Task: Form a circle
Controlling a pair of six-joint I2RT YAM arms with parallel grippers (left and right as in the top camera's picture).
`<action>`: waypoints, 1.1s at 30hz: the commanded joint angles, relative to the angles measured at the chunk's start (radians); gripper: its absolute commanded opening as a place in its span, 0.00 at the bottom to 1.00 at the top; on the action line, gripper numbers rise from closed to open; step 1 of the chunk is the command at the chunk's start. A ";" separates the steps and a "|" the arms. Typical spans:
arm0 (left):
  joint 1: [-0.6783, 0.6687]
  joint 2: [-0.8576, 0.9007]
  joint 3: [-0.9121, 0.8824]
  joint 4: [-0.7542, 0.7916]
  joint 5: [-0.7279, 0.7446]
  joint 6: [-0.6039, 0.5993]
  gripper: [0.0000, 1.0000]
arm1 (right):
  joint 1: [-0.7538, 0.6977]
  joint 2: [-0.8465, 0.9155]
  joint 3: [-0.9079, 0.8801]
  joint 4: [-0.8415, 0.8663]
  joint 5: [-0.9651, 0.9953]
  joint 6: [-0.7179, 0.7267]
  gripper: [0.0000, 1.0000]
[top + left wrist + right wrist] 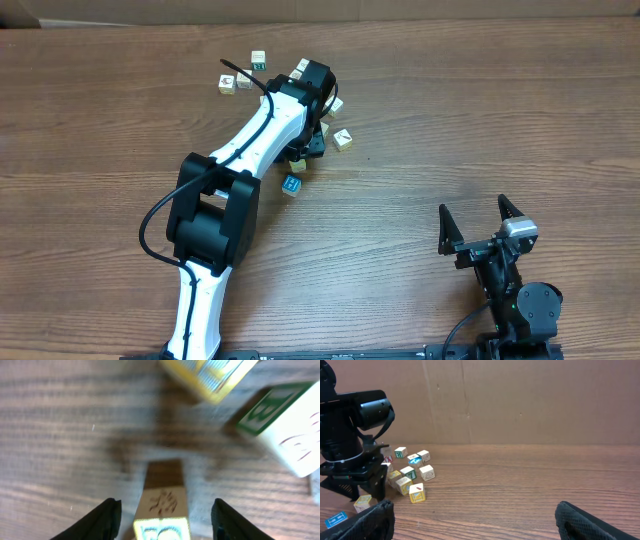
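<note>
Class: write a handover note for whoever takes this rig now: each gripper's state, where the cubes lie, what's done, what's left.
Left gripper: open, straddling one cube, not gripping it.
Right gripper: open, empty, parked away from the cubes.
Cubes: loose cluster around the left gripper; blue cube slightly apart.
Done: no circle yet.
Left: arrange all cubes into a ring.

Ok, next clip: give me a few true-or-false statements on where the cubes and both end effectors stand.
The right end effector is open and empty. True.
The cubes form a closed ring. False: they lie in a loose cluster.
A blue cube lies apart from the cluster. True.
The left end effector clamps a cube. False: its fingers stand clear of the cube between them.
</note>
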 commanded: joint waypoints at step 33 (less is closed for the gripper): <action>0.005 -0.006 -0.012 -0.047 -0.027 0.028 0.17 | -0.002 -0.008 -0.010 0.005 0.007 -0.001 1.00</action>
